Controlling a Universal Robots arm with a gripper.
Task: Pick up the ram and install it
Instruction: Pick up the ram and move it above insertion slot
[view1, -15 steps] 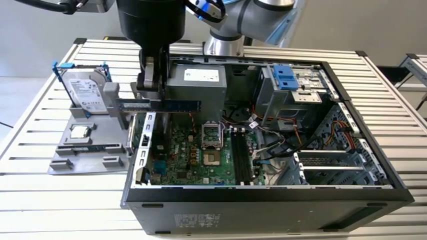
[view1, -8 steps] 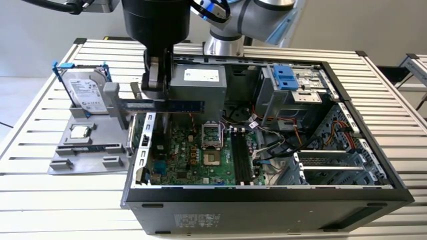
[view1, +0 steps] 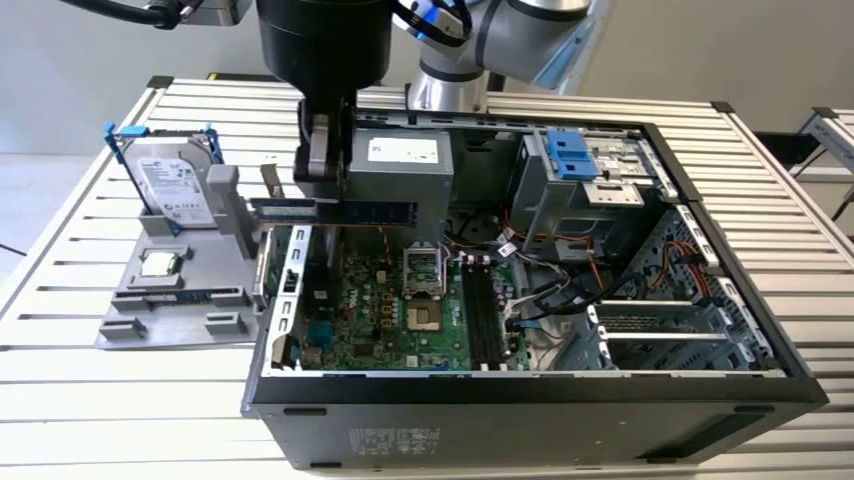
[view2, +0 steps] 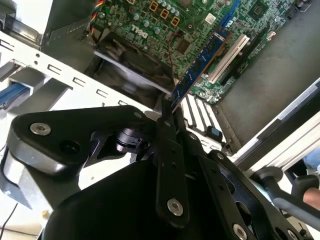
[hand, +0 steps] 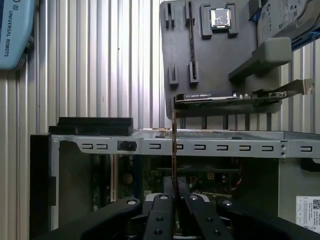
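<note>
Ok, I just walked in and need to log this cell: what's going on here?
A robot arm is working on an open computer case. Its hand is shut on the ram, holding the stick in the air over the case's edge nearest the grey parts holder, above the motherboard. The stick is not seated in any slot. A hard drive and an expansion card stand in the holder.

Hard drive (view1: 174, 185) and processor (view1: 162, 264) sit on grey tray (view1: 147, 325) beside open computer case (view1: 534, 405).

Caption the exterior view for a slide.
Gripper shut on the ram, holding it level above the open computer case; grey parts tray at the exterior view's left.
</note>
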